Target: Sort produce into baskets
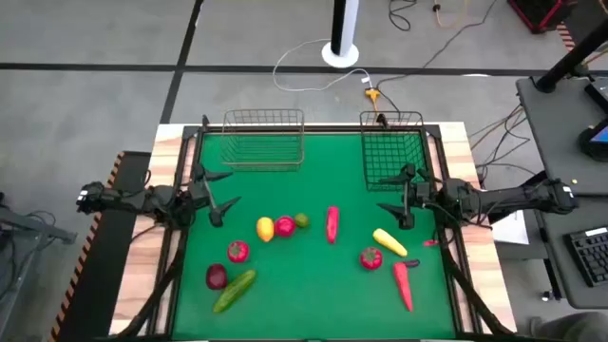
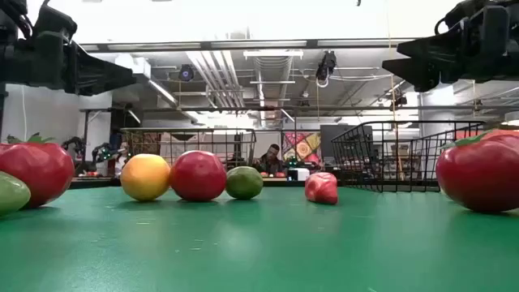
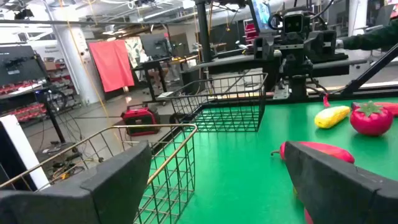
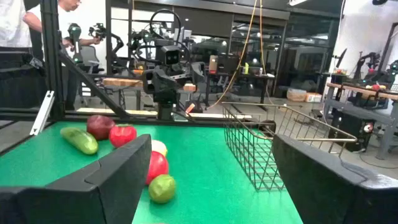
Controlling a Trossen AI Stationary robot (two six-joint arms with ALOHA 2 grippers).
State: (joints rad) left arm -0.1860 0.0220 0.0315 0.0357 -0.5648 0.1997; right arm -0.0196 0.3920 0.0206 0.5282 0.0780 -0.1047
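The green tabletop (image 1: 313, 285) carries all the produce loose on its near half. Taking the upright red chili (image 1: 332, 224) at the middle as landmark: left of it lie the lime (image 1: 301, 221), a pink-red round fruit (image 1: 284, 227) and the yellow lemon (image 1: 265, 229) in a touching row. Farther left and nearer sit a red fruit (image 1: 237, 251), a dark-red fruit (image 1: 217, 276) and the cucumber (image 1: 234, 291). Right of the chili lie the long yellow piece (image 1: 389, 241), a red fruit with green top (image 1: 370, 257) and a second chili (image 1: 404, 284).

Beyond the chili, the far strip is open green up to the tan basket (image 1: 263, 139) on the far left and the black basket (image 1: 393, 150) on the far right, both empty.

The left gripper (image 1: 218, 199) hangs above the left edge, jaws spread wide, holding nothing. The right gripper (image 1: 396, 197) hangs by the black basket's near side, likewise wide and empty.
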